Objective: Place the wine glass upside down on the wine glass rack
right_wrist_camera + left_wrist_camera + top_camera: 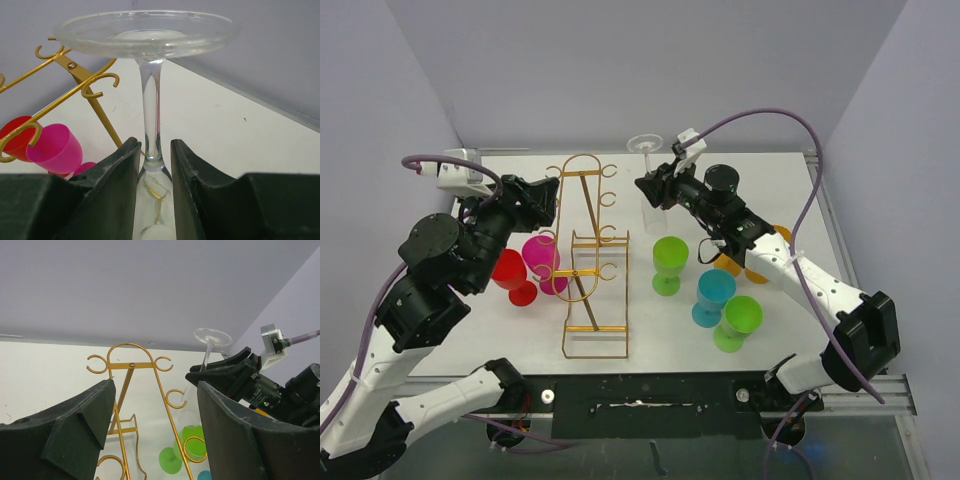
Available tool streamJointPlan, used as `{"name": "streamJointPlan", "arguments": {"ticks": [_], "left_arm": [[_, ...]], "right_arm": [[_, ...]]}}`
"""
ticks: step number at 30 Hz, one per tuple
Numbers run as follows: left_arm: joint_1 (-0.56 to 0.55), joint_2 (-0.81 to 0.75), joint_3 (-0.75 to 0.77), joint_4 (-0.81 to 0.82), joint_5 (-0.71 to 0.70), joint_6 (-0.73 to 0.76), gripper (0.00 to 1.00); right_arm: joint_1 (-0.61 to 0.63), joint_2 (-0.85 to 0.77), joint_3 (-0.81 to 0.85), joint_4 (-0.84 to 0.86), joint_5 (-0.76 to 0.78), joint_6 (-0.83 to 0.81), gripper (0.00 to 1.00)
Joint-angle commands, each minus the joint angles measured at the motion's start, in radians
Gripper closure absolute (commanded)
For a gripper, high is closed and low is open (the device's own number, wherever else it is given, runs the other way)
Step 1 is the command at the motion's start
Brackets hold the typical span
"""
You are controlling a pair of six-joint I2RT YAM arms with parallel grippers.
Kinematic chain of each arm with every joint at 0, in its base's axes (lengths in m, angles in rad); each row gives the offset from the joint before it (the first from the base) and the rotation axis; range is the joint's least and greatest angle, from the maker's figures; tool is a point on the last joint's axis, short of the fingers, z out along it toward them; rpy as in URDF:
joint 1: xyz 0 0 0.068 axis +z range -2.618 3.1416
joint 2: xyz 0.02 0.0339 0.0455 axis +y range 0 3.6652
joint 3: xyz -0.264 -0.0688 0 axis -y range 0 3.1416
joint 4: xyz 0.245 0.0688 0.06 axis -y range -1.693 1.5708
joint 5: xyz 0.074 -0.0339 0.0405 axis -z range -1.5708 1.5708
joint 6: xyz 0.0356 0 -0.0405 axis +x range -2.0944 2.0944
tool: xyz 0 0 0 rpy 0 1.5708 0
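Observation:
A clear wine glass (pixel 645 144) is held upside down, foot up, in my right gripper (pixel 651 192), just right of the rack's upper hooks. In the right wrist view the fingers (pixel 122 165) are shut on the glass (pixel 150 95) where the stem meets the bowl. The gold wire wine glass rack (pixel 582 157) stands mid-table and also shows in the left wrist view (pixel 131 344) and the right wrist view (pixel 82 75). My left gripper (pixel 546 196) is open and empty by the rack's upper left side, and the rack shows between its fingers (pixel 95 410).
Red (pixel 510 272) and pink (pixel 542 258) plastic goblets stand left of the rack. Two green goblets (pixel 670 256) (pixel 741 317), a blue one (pixel 714 290) and two orange ones (pixel 761 268) stand to its right. A white camera mount sits on my left gripper.

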Motion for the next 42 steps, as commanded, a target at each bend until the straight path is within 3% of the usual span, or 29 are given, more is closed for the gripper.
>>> {"name": "streamJointPlan", "arguments": {"ticks": [1,14,42], "left_arm": [[0.003,-0.019,0.011,-0.003,-0.011,-0.019,0.36],[0.003,-0.027,0.017,-0.060,-0.035,-0.041,0.36],[0.003,0.022,0.055,-0.089,-0.026,-0.034,0.36]], "right_arm": [[0.002,0.039,0.090,0.170,-0.076,-0.029,1.00],[0.021,0.181,0.110,0.261,-0.202,-0.062,1.00],[0.042,0.296,0.100,0.363,-0.286,-0.123,1.00]]}}
